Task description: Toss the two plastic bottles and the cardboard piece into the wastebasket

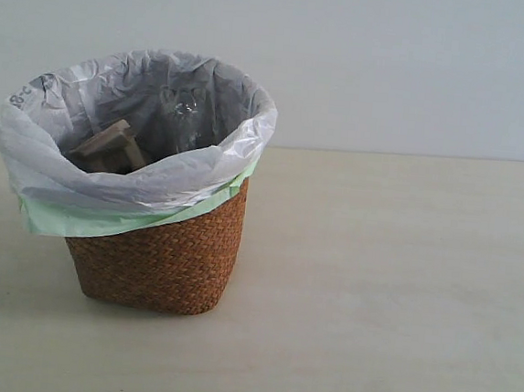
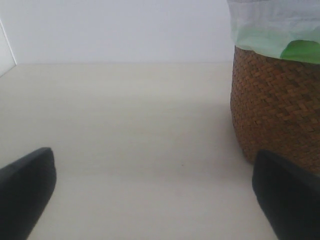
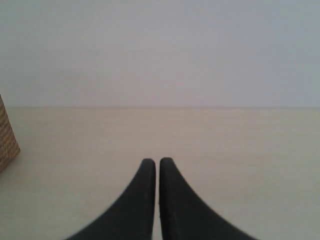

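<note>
The brown wicker wastebasket [image 1: 160,256] stands at the left of the exterior view, lined with a white bag over a pale green one. Inside it the brown cardboard piece [image 1: 110,144] leans against the liner, and a clear bottle shape [image 1: 185,107] shows faintly behind it. Labels and caps are hidden. Neither gripper shows in the exterior view. My left gripper [image 2: 155,200] is open wide above bare table, with the wastebasket [image 2: 275,110] just beside one finger. My right gripper [image 3: 157,165] is shut with nothing in it, the wastebasket's edge [image 3: 6,142] off to one side.
A pale wooden table [image 1: 382,289] stretches around the basket, with a plain grey-white wall [image 1: 393,61] behind it. Nothing else lies on the table in any view.
</note>
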Controlling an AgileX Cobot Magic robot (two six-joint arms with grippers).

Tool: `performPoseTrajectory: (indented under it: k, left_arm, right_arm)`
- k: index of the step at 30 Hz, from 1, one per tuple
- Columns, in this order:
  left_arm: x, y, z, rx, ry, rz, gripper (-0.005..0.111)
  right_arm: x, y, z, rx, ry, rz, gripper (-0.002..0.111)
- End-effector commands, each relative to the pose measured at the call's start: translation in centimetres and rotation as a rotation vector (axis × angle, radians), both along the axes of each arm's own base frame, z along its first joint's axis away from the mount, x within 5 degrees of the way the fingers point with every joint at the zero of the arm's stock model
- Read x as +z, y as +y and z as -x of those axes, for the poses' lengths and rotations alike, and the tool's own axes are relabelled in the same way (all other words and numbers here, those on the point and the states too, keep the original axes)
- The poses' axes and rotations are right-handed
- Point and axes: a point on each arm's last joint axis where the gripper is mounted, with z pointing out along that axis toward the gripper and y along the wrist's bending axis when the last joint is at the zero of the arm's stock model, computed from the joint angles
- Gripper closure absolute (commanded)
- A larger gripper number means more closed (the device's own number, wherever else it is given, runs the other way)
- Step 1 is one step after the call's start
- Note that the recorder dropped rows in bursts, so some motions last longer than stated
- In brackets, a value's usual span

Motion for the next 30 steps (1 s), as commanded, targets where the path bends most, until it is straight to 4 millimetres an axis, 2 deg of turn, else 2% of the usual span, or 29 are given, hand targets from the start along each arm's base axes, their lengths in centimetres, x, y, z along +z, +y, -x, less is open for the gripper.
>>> performPoseTrajectory:
  k: [1, 12, 17, 30]
  left_arm:
    - [0.2, 0.0, 0.0, -0.005, -0.015, 0.010, -0.001]
    - [0.2, 0.0, 0.0, -0.005, -0.015, 0.010, -0.001]
    - [0.2, 0.0, 0.0, -0.005, -0.015, 0.010, -0.001]
    - [0.2, 0.0, 0.0, -0.005, -0.015, 0.010, -0.001]
  right_arm:
    - [-0.8, -0.1, 0.1, -0.006, 0.065, 0.019, 0.108]
    - [-0.7, -0.1, 0.1, -0.006, 0.063, 0.019, 0.108]
    - [-1.9, -0.1, 0.3, -0.009, 0.190, 0.035, 0.108]
    - [-1.9, -0.3, 0.3, -0.048, 0.191, 0.031, 0.108]
